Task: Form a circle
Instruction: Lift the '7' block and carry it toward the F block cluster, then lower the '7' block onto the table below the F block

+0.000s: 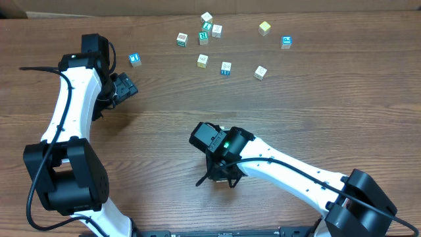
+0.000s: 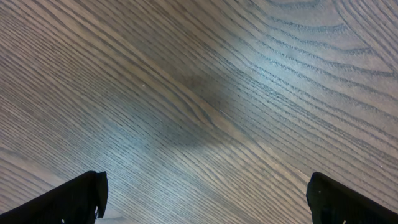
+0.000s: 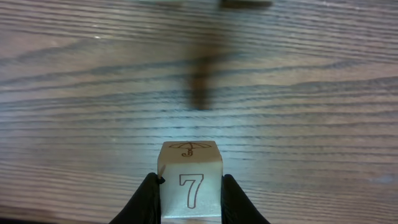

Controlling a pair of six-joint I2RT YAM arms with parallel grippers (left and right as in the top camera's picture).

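Eleven small wooden cubes (image 1: 202,60) lie loose along the far edge of the table (image 1: 316,112), so we see no circle formed there. Five sit bunched near the middle of that edge, three more stand apart just nearer to us, two stand off toward the right, and a blue-faced one (image 1: 135,60) sits alone toward the left. The right gripper (image 3: 191,194), over the middle of the table and well apart from the group, pinches a cream cube (image 3: 189,163) between its two fingers (a 7 on the face toward the wrist camera, an umbrella on top). The left gripper (image 2: 205,190) hangs near the left edge, jaws spread wide over bare wood, holding nothing.
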